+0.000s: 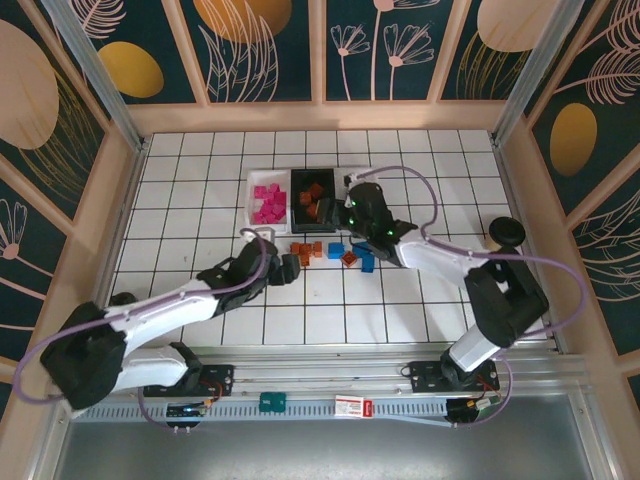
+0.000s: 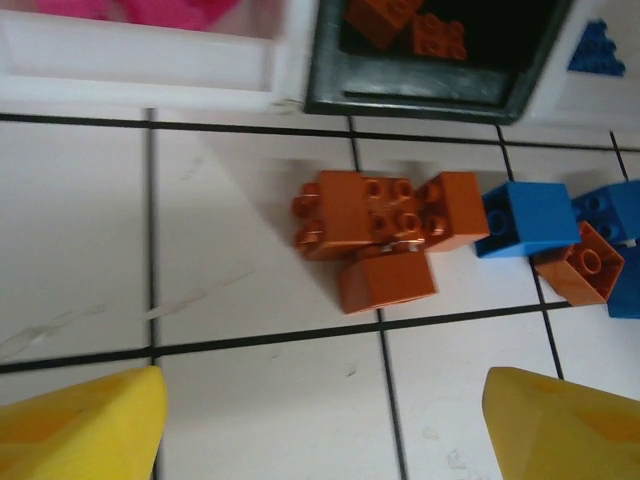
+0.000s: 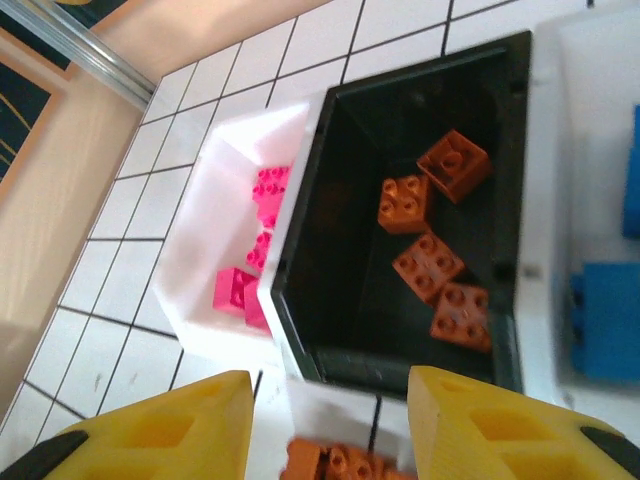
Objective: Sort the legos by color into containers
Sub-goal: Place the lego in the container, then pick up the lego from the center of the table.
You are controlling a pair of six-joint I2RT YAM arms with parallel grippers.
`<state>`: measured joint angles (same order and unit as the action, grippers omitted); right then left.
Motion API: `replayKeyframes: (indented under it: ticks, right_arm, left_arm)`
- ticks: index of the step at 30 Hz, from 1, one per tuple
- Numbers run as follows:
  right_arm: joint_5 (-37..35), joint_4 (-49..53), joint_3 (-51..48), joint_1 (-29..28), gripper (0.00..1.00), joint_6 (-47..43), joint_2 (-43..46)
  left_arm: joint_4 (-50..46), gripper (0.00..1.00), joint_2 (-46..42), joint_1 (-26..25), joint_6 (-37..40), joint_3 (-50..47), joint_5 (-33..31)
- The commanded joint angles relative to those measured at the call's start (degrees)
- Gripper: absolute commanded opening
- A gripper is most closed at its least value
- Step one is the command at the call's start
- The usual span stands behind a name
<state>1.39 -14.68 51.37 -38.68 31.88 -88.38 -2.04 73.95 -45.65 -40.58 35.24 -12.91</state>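
Bright even light, soft wrist-view blur

This is a robot test cell in a lab, not a home: a left arm (image 1: pixel 170 305) and a right arm (image 1: pixel 450 255) are bolted to a metal rail (image 1: pixel 330 372) at the near edge of a white tiled surface (image 1: pixel 200 200), with purple cables (image 1: pixel 436 205) looping from them. A pale wooden frame (image 1: pixel 320 115) and aluminium posts (image 1: pixel 95 70) box the surface in, holding printed panels (image 1: pixel 260 45) of leaves and flowers. A few toy bricks (image 1: pixel 335 250) and small bins (image 1: pixel 252 205) sit on the tiles.
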Motion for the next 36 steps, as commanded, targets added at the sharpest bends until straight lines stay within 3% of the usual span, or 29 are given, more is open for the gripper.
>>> replayKeyframes:
  ticks: [1, 9, 20, 28, 36]
  right_arm:
    - [-2.0, -2.5, -5.5, 0.0, 0.46, 1.6, 5.2]
    - [-4.7, -0.4, -15.1, 0.4, 0.46, 2.6, 17.0]
    - [-5.8, 1.4, -19.3, 0.5, 0.47, 3.0, 24.2]
    - [-7.2, 2.3, -20.1, 0.5, 0.47, 2.6, 26.5]
    - [-7.2, 2.0, -22.5, 0.7, 0.47, 3.3, 27.5]
  left_arm:
    - [3.1, 0.81, 6.6, -2.5, 1.9, 5.1, -1.9]
    - [6.0, 0.71, 19.7, -3.2, 2.4, 10.9, -2.0]
    - [5.6, 0.48, 27.1, -3.2, 2.1, 13.8, -5.9]
    - [5.9, 0.31, 24.6, -3.1, 1.0, 10.9, -3.9]
    - [4.0, 0.31, 12.7, -3.3, 0.7, 8.6, -1.7]
